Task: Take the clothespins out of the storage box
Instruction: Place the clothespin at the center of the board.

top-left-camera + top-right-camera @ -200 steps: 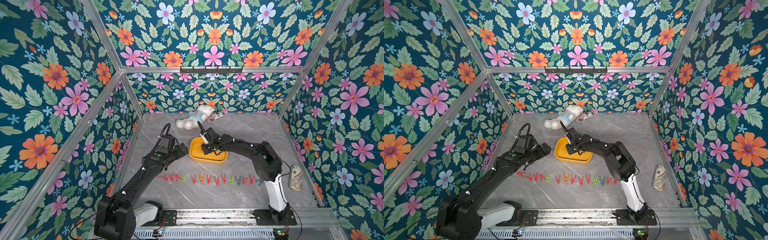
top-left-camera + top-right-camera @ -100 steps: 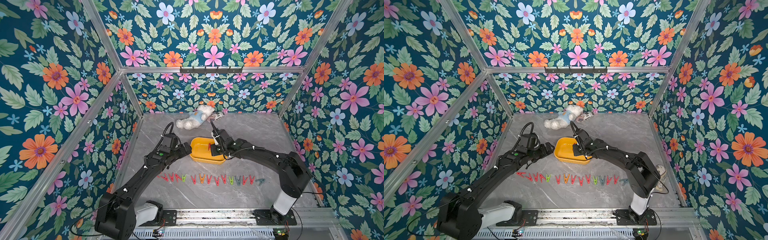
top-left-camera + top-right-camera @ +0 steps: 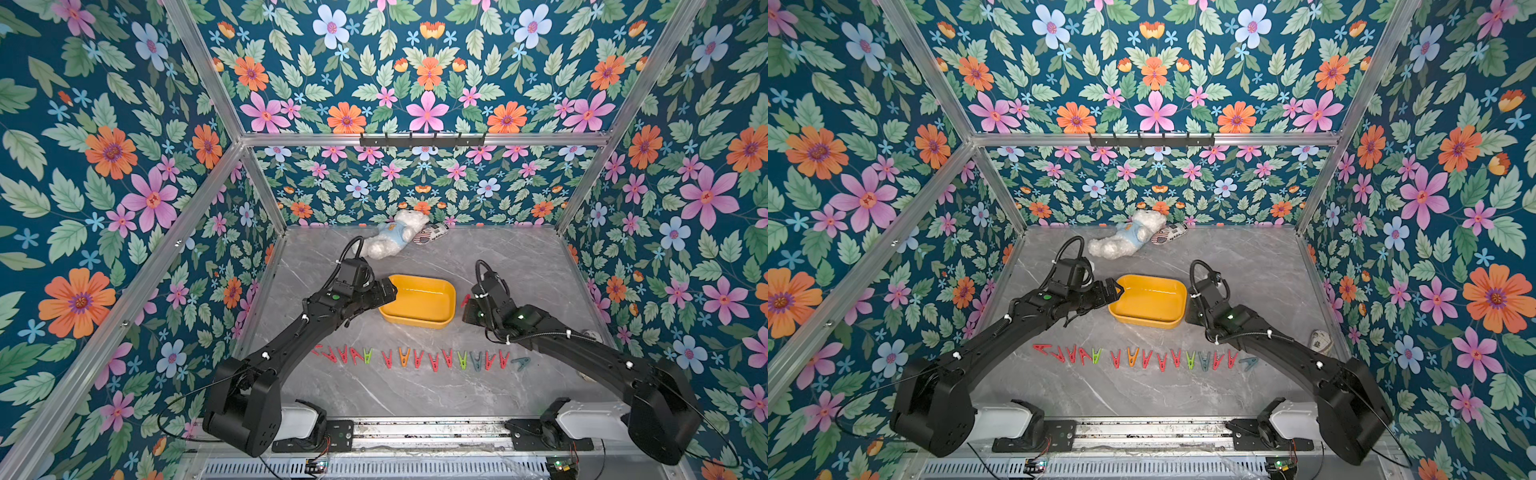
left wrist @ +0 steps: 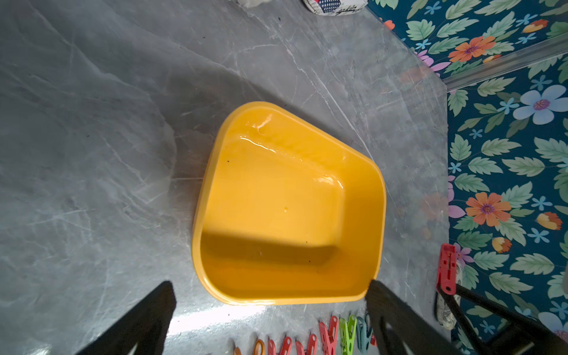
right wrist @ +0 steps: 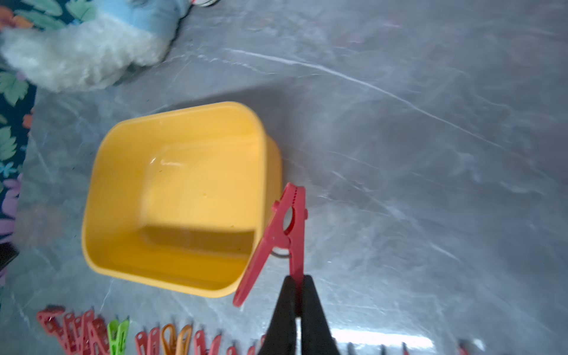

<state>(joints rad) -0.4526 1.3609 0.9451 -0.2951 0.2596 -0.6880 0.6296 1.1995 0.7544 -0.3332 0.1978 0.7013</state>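
Observation:
The yellow storage box (image 3: 415,322) (image 3: 1146,322) stands mid-table with nothing showing inside it in the left wrist view (image 4: 209,172) or the right wrist view (image 5: 101,172). My right gripper (image 3: 466,306) (image 5: 298,279) hangs just right of the box, shut on one leg of a red clothespin (image 3: 465,299) (image 5: 289,227) (image 4: 445,267). My left gripper (image 3: 386,291) (image 3: 1113,291) (image 4: 270,285) is open at the box's left end, its fingers spread about as wide as that end. A row of several clothespins (image 3: 415,357) (image 3: 1142,357) lies in front of the box.
A white teddy bear (image 3: 390,239) and a small patterned pouch (image 3: 430,233) lie by the back wall. Another patterned pouch (image 3: 1320,341) sits by the right wall behind my right arm. Floral walls close in three sides.
My right gripper has come out of the box and swung to its right side with the red clothespin. The left gripper has edged closer to the box's left end.

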